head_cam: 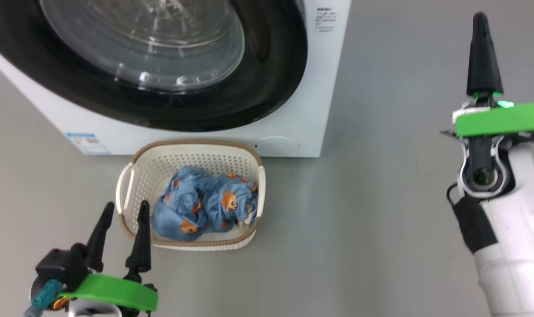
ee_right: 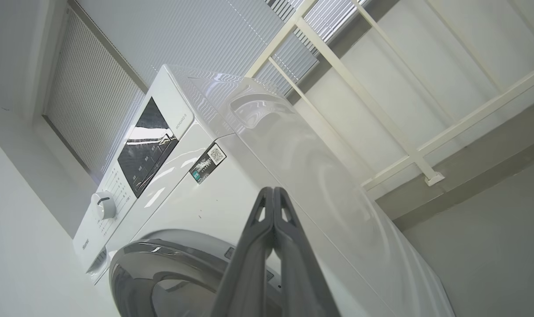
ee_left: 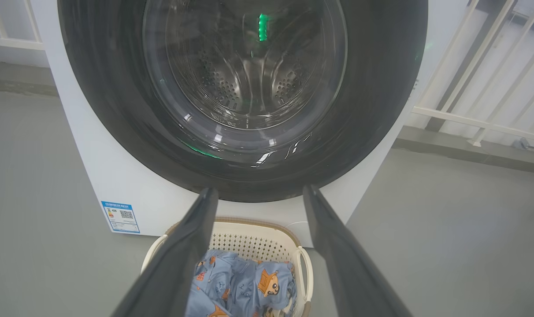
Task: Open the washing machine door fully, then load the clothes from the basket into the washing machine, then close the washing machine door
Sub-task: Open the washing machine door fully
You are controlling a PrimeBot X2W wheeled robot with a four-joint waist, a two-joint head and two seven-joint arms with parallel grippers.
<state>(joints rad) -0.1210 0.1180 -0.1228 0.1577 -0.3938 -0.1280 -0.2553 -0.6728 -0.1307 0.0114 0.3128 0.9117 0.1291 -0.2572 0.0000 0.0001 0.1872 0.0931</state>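
Glossy black-rimmed round washing machine door point(head_cam: 276, 66) sits shut behind the cream perforated basket point(head_cam: 192, 145) holding blue printed clothes point(head_cam: 201, 207). The right tool point(head_cam: 480, 22), clenched empty, should catch the door's edge squarely; left tool point(head_cam: 127, 207) hangs released.

The cream perforated plastic basket point(head_cam: 196, 160) stands on the grey floor point(head_cam: 381, 198) just before the white boxy washing machine point(head_cam: 313, 110), below its round black-rimmed glass door point(head_cam: 271, 88). The light blue fabric clothes point(head_cam: 205, 204) lie in it.
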